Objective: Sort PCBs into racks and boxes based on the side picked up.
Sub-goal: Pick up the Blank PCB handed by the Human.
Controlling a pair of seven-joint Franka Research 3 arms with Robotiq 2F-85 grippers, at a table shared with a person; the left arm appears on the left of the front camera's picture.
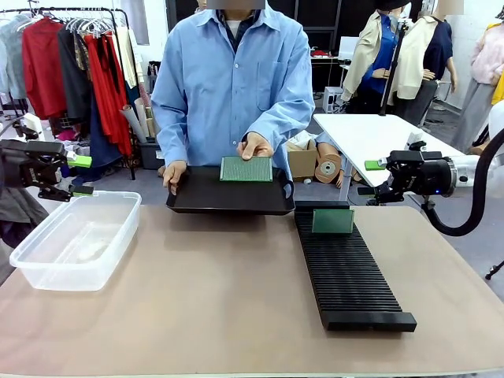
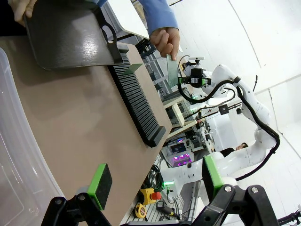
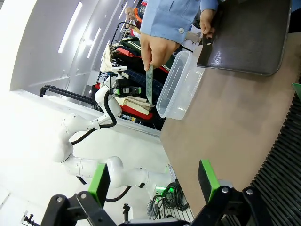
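Left gripper (image 1: 80,176) empty with jaws apart beside clear tub (image 1: 67,274), one PCB (image 1: 246,168) held on edge in a person's hand (image 1: 253,146) over black tray (image 1: 228,197), another PCB (image 1: 332,221) standing in the rack's (image 1: 350,276) far slots, right gripper (image 1: 370,178) spread wide, empty.

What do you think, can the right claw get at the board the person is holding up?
Probably yes: the right claw is open, the PCB hangs from the person's hand in open air, and nothing stands between them.
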